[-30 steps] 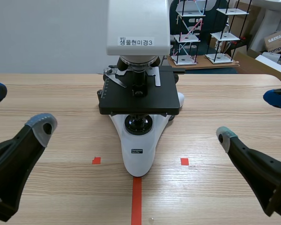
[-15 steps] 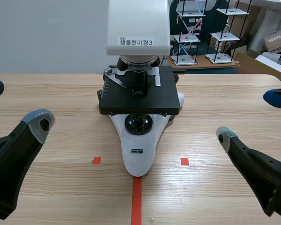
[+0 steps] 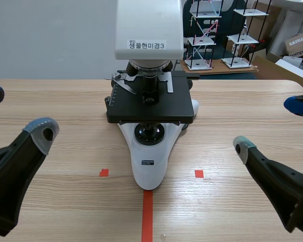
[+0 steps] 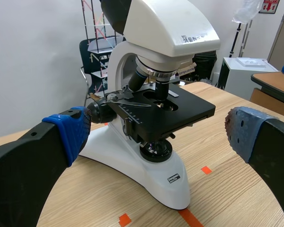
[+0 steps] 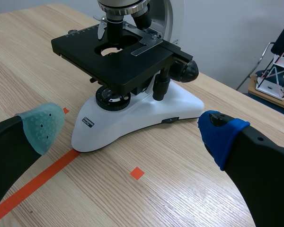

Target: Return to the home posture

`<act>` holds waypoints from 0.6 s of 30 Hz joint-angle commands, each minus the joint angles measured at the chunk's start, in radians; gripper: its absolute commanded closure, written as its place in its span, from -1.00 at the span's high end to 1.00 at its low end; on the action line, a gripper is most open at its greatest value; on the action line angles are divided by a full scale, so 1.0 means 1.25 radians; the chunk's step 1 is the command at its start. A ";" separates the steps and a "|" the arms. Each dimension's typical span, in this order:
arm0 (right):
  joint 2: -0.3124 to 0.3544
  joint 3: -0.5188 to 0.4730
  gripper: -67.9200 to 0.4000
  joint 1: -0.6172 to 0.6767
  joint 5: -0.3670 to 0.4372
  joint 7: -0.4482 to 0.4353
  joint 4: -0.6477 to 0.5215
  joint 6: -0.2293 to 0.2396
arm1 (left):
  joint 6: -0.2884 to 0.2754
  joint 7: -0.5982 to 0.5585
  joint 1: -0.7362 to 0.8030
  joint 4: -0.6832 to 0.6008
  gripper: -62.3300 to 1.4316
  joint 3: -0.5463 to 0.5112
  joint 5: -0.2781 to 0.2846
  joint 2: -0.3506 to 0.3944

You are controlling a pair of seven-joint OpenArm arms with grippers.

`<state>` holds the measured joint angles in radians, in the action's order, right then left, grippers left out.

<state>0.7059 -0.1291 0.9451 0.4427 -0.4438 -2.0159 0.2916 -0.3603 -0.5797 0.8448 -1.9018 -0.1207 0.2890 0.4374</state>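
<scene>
A white and black microscope (image 3: 150,156) stood upright at the middle of a wooden tabletop (image 3: 70,101), its base meeting the end of a red tape line (image 3: 147,217). The left hand (image 3: 17,115) hovered low on the microscope's left side, its 2 fingers wide apart and holding nothing. The right hand (image 3: 270,126) hovered on the opposite side, fingers likewise spread and empty. Both hands were well apart from the microscope.

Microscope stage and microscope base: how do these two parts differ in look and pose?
The stage is black, flat and rectangular; the base is white and rounded. The stage sits raised; the base rests on the table. Both belong to one microscope.
</scene>
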 commanded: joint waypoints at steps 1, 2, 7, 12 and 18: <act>-0.002 -0.002 0.84 -0.009 0.012 -0.012 0.001 -0.003 | -0.001 -0.011 0.002 -0.005 0.91 -0.002 0.005 -0.004; -0.002 -0.002 0.84 -0.009 0.012 -0.012 0.001 -0.003 | -0.001 -0.011 0.002 -0.005 0.91 -0.002 0.005 -0.004; -0.002 -0.002 0.84 -0.010 0.012 -0.012 0.001 -0.003 | -0.001 -0.011 0.002 -0.005 0.91 -0.002 0.005 -0.004; -0.002 -0.002 0.84 -0.014 0.012 -0.012 0.001 -0.003 | -0.001 -0.005 0.002 -0.005 0.91 -0.002 0.005 -0.004; -0.002 -0.002 0.84 -0.013 0.012 -0.011 0.001 -0.003 | -0.001 -0.005 0.002 -0.005 0.91 -0.002 0.005 -0.004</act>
<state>0.7059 -0.1291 0.9401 0.4427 -0.4438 -2.0155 0.2916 -0.3603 -0.5724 0.8448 -1.9018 -0.1207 0.2890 0.4374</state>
